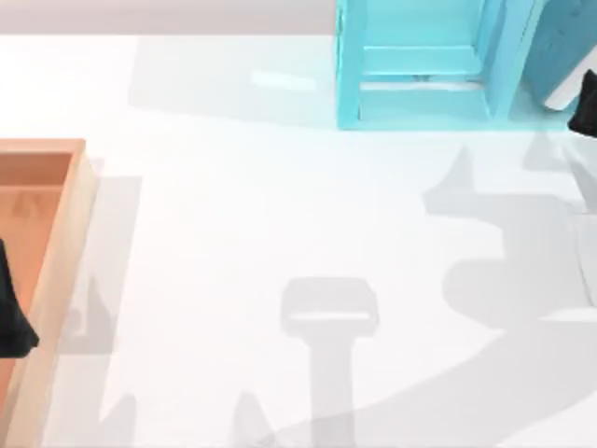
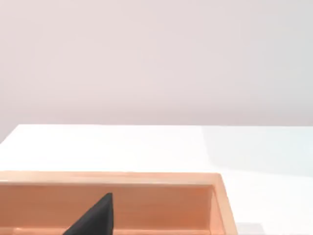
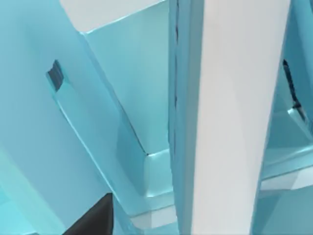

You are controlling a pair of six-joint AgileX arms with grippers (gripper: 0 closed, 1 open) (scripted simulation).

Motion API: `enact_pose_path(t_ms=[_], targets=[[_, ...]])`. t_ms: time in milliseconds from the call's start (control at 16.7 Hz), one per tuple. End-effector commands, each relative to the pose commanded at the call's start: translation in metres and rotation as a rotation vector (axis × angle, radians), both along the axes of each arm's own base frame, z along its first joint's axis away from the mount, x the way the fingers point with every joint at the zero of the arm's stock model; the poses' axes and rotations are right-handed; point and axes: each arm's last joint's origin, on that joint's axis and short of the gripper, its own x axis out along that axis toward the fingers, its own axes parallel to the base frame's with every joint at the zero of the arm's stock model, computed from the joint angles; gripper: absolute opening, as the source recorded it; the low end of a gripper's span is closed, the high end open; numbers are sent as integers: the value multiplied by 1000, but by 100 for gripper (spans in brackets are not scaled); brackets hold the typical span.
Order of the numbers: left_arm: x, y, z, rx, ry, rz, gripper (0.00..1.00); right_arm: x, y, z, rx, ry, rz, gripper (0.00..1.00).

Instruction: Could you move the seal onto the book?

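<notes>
- The left gripper (image 1: 11, 317), a black shape, is seen at the left edge of the white table (image 1: 280, 243), over the open orange-brown wooden box (image 1: 58, 252); whether its fingers are released or clenched cannot be told.
- The right gripper (image 1: 588, 105) is seen at the table's right edge near the far corner, against the teal-blue hardcover book (image 1: 562, 42); its finger state cannot be told.
- The book stands tilted inside the right compartment of the light cyan shelf unit (image 1: 420, 65) at the far edge.
</notes>
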Motion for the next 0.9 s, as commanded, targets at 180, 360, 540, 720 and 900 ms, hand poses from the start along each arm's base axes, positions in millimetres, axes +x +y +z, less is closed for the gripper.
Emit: enact_pose_path(t_ms=[180,360,540,720,900], targets=[[0,0,0,0,0,0,100,21,0,-2,0,-3,-3,100],[0,0,0,0,0,0,100,52,1,-6,1,-4,-3,100],[0,0,0,0,0,0,100,81,3,-9,1,-6,-3,100],[0,0,0,0,0,0,100,96,4,-10,1,-4,-3,100],[0,0,0,0,0,0,100,97,4,-11,1,-4,-3,100]])
